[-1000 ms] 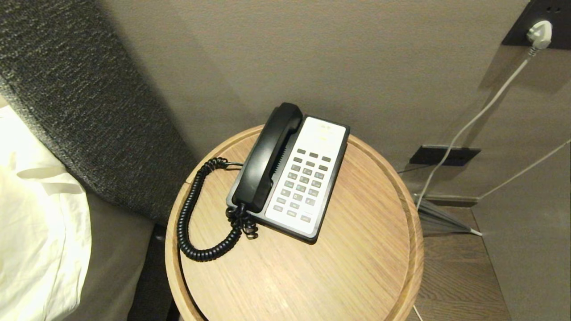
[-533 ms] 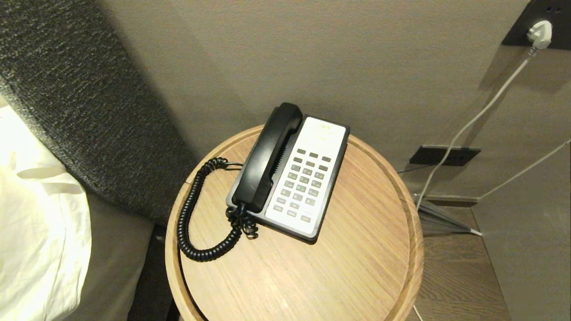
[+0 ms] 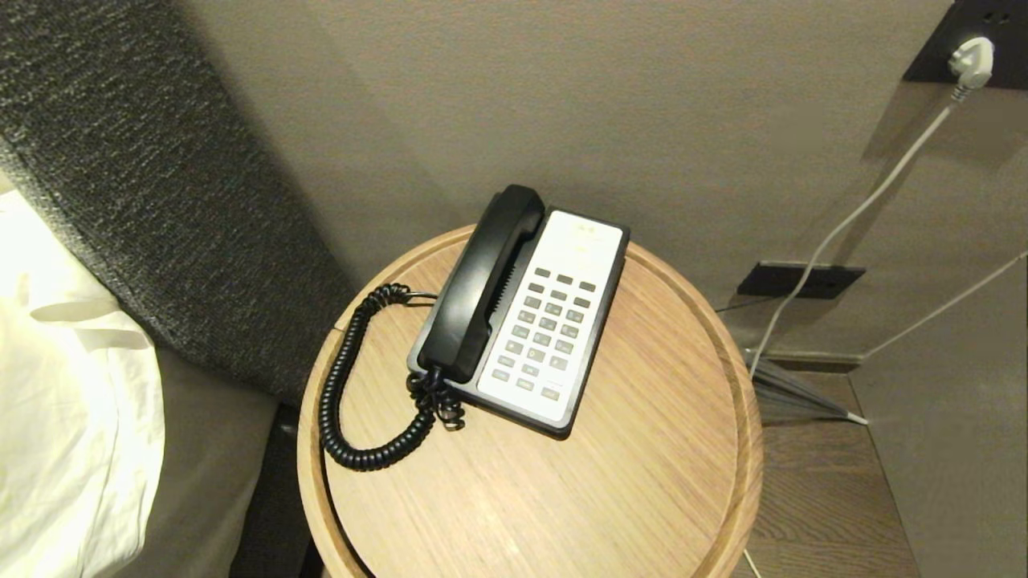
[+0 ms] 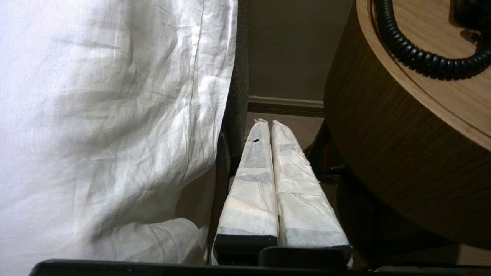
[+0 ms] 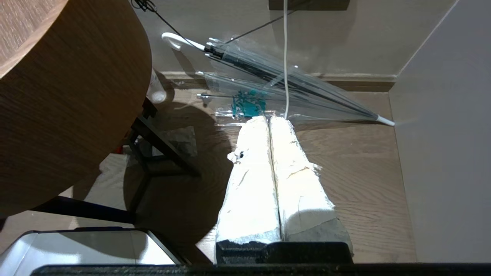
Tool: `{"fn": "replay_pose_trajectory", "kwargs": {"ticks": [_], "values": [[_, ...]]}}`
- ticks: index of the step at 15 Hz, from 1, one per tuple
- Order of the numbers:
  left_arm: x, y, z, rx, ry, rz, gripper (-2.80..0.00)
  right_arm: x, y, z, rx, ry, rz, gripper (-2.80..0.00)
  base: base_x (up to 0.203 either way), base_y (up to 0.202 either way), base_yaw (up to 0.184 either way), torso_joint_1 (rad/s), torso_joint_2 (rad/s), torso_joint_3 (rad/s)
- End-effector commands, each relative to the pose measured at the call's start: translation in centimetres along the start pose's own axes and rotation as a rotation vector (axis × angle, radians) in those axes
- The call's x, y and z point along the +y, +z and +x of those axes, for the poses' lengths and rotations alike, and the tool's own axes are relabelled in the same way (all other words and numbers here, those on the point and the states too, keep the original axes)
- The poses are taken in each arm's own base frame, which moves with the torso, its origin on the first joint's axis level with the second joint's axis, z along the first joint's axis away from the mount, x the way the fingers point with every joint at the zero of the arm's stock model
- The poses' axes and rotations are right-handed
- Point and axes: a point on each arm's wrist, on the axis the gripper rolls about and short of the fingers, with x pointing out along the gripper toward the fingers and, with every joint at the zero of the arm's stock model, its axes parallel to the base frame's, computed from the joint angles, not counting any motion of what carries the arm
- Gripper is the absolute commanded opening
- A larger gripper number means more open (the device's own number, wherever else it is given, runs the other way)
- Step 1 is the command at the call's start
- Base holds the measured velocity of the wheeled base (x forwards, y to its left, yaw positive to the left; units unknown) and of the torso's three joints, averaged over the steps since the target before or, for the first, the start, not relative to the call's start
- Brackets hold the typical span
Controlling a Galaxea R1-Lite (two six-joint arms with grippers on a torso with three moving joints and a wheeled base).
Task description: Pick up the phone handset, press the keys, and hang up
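Note:
The black phone handset (image 3: 480, 287) lies in its cradle on the left side of the black-and-white phone base (image 3: 562, 241). Grey keys (image 3: 546, 333) cover the white face of the base. A black coiled cord (image 3: 341, 385) loops from the handset's near end over the round wooden table (image 3: 626, 482); a stretch of this cord (image 4: 418, 57) also shows in the left wrist view. Neither arm is in the head view. My left gripper (image 4: 267, 123) hangs shut and empty below the table's left edge, beside the bed. My right gripper (image 5: 268, 119) hangs shut and empty over the floor, right of the table.
A white bedsheet (image 3: 64, 417) and a dark grey headboard (image 3: 144, 177) stand left of the table. A clear folded umbrella (image 5: 276, 80) lies on the wooden floor by the wall, crossed by a white cable (image 3: 851, 217) that runs to a wall plug (image 3: 972, 60).

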Motion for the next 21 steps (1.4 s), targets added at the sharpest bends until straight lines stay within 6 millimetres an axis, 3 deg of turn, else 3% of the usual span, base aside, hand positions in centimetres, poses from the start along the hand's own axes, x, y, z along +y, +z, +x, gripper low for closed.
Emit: {"fn": "replay_pose_trajectory", "kwargs": {"ticks": [1, 21], "values": [[-0.01, -1.13, 0.22, 0.040, 0.002, 0.000, -2.80, -0.01, 0.00, 0.02, 0.004, -0.003, 0.005, -2.80, 0.000, 0.000, 0.000, 0.000, 0.00, 0.000], [-0.01, -1.10, 0.22, 0.037, 0.002, -0.023, -2.80, -0.01, -0.01, 0.02, 0.005, -0.003, 0.007, -2.80, 0.000, 0.000, 0.000, 0.000, 0.00, 0.000]]}}
